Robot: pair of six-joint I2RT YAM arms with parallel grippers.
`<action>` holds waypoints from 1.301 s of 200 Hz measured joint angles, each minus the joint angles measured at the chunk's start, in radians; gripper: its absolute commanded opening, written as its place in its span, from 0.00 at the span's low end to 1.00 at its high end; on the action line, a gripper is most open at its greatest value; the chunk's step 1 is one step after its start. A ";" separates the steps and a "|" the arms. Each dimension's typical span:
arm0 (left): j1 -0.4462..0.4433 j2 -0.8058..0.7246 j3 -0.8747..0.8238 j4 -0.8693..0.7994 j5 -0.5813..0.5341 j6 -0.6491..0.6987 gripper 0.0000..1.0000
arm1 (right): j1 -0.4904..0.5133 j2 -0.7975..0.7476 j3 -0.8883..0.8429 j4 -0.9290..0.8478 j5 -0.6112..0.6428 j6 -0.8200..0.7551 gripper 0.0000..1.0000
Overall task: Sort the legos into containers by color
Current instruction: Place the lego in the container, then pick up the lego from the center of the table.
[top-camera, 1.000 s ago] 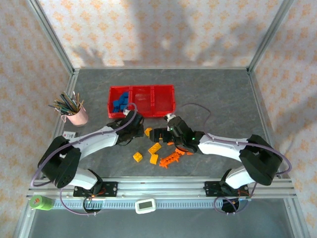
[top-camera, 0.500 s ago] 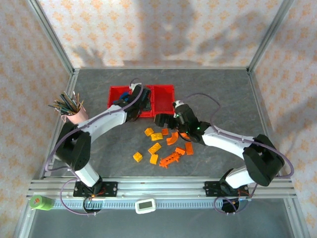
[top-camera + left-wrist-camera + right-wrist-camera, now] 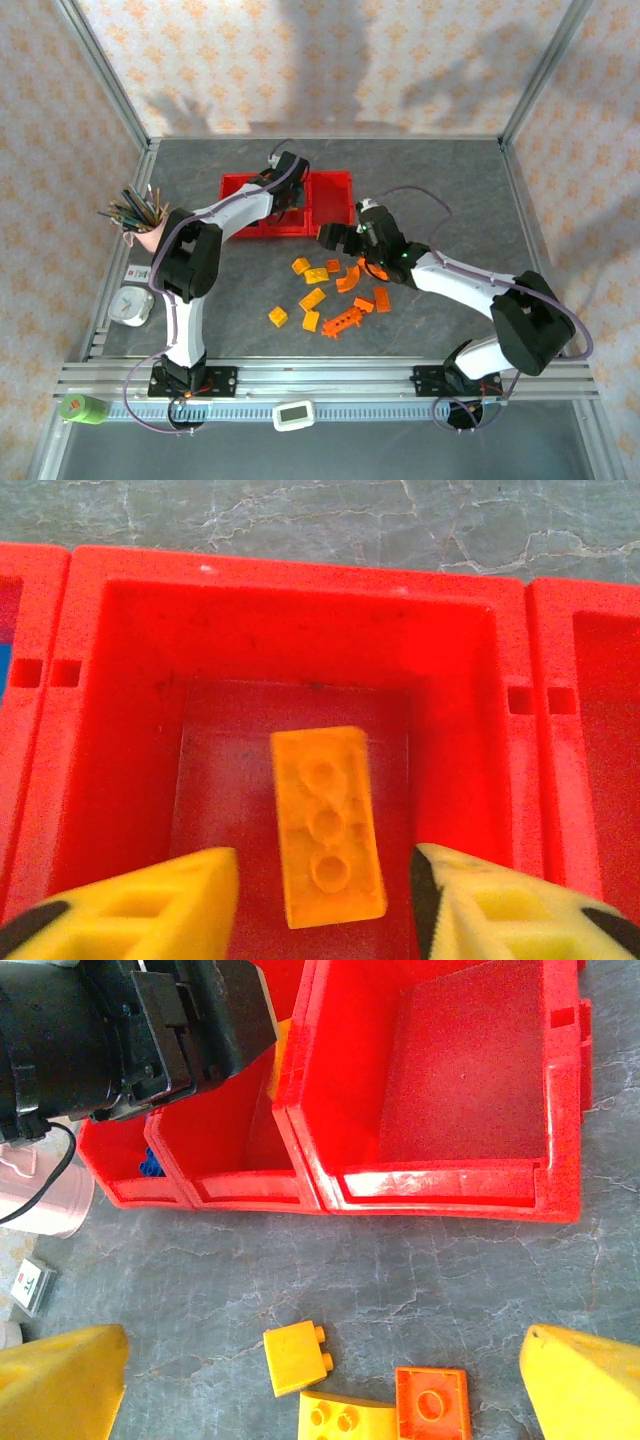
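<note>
1. We see our left gripper (image 3: 325, 905) spread wide and empty over the middle red bin (image 3: 280, 570).
2. A yellow-orange brick (image 3: 328, 825) lies on that bin's floor at frame centre. Its long axis runs top to bottom, slightly tilted.
3. Our right gripper (image 3: 326, 1335) gapes empty above a yellow brick (image 3: 297, 1360) and an orange square plate (image 3: 432, 1405) at bottom centre.

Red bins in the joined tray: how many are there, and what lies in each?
3. Left bin holds blue bricks, mostly hidden; middle bin holds one yellow-orange brick; right bin shows a bare floor.
</note>
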 measured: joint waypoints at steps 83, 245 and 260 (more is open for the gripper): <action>-0.018 -0.342 -0.263 0.013 0.079 -0.020 0.64 | 0.000 -0.053 -0.003 -0.057 0.000 -0.040 1.00; -0.184 -0.684 -0.808 0.191 0.191 -0.361 0.84 | 0.000 -0.084 -0.216 0.063 -0.076 -0.047 1.00; -0.195 -0.668 -0.815 0.206 0.195 -0.385 0.84 | 0.000 -0.083 -0.216 0.071 -0.076 -0.047 1.00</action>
